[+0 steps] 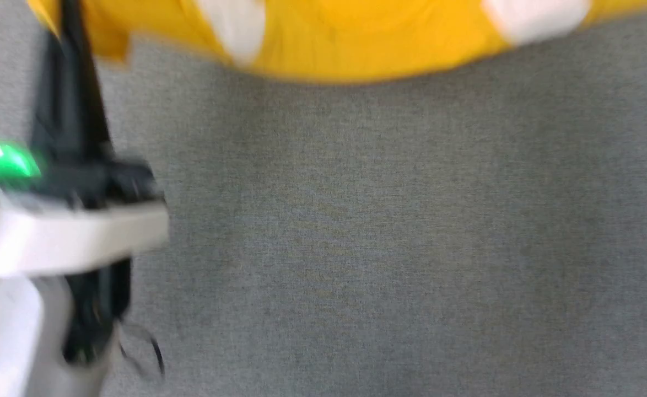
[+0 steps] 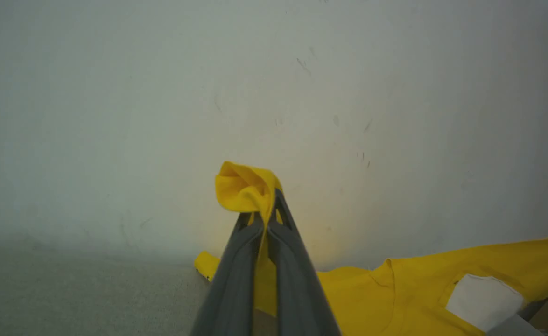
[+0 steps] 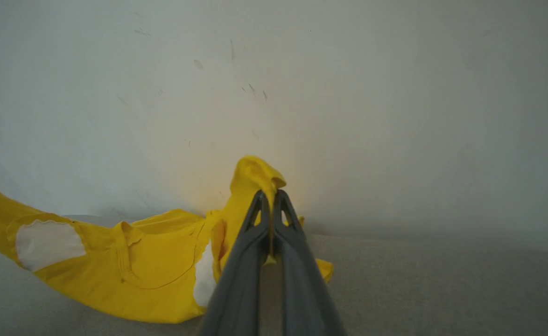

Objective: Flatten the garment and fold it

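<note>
One broad grey woven surface (image 1: 384,248) takes up most of the head view, which is blurred. In both wrist views a pale wall (image 2: 208,93) with faint dark scuff marks rises behind it.

The garment (image 3: 152,261), bright yellow, is stretched with some slack between the two arms. In the head view it runs along the top edge. In the wrist views it sags low over the grey surface, and whether it touches there cannot be told. Its round neckline (image 3: 129,233) shows in the right wrist view.

The left gripper (image 2: 267,212) has its long dark fingers pressed together on a bunched fold of the yellow cloth, which puffs out above the tips. In the head view these fingers reach up at the far left to the garment's edge. The right gripper (image 3: 270,198) is clamped the same way on another bunch, with a strip of yellow trapped between the fingers.

White patches (image 1: 235,25) sit on the yellow cloth. A small green light (image 1: 4,162) glows on the left wrist.
</note>
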Motion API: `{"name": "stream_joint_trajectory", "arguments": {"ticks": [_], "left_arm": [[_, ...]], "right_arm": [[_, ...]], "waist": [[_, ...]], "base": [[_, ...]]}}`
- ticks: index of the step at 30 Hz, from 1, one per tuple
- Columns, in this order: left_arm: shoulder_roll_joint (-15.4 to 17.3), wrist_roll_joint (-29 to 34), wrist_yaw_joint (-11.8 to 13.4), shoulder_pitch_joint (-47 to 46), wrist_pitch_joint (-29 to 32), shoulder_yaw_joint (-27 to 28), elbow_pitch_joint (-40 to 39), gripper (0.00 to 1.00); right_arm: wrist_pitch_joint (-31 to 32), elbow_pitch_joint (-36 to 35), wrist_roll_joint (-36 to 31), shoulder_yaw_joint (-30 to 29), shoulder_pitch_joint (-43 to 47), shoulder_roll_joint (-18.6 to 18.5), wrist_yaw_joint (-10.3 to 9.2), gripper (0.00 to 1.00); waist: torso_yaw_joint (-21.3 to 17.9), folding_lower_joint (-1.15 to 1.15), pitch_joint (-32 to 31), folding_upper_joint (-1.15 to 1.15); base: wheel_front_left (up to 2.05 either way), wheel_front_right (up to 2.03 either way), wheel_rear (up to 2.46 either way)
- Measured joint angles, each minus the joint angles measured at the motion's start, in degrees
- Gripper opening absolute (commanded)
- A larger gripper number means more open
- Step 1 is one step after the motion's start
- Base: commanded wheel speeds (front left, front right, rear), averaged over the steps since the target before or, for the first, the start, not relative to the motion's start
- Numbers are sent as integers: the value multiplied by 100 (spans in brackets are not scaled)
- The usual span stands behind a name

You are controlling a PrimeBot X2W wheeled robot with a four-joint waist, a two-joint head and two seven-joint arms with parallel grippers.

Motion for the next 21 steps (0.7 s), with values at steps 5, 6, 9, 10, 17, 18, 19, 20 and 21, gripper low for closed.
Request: {"name": "stream_joint_trajectory", "arguments": {"ticks": [5,6,9,10,17,18,19,20,21], "left_arm": [[-54,-513,-141,1405,-157,-69,196,0],[-53,-586,-182,1643,-176,-98,293,0],[-56,-758,-321,2250,-218,-180,626,0],[-65,-820,-357,2406,-226,-218,745,0],[-34,-1068,-566,3171,-212,-392,1425,0],[-25,-1098,-577,3260,-212,-401,1475,0],[-22,-1139,-578,3343,-213,-391,1525,0],[-12,-1177,-579,3416,-212,-383,1558,0],[12,-1187,-580,3485,-197,-387,1586,0]], "right_arm": [[88,-73,133,21,1210,506,0,0],[111,-56,141,77,1411,520,0,0],[165,92,198,202,1984,508,0,0],[191,179,252,242,2175,503,0,0],[167,645,565,443,3325,219,0,0],[136,747,664,405,3461,212,0,0],[86,850,687,375,3588,181,0,0],[58,939,706,347,3691,142,0,0],[21,1031,783,290,3777,136,0,0]], "waist": [[-18,0,-337,0],[-23,1,-403,0],[-35,0,-608,0],[-35,0,-678,0],[-2,1,-1124,0],[6,1,-1183,0],[15,1,-1242,0],[22,1,-1298,0],[29,1,-1356,0]], "base": [[0,0,0],[0,0,0],[0,0,0],[0,0,0],[0,0,0],[0,0,0],[0,0,0],[0,0,0],[0,0,0]]}}
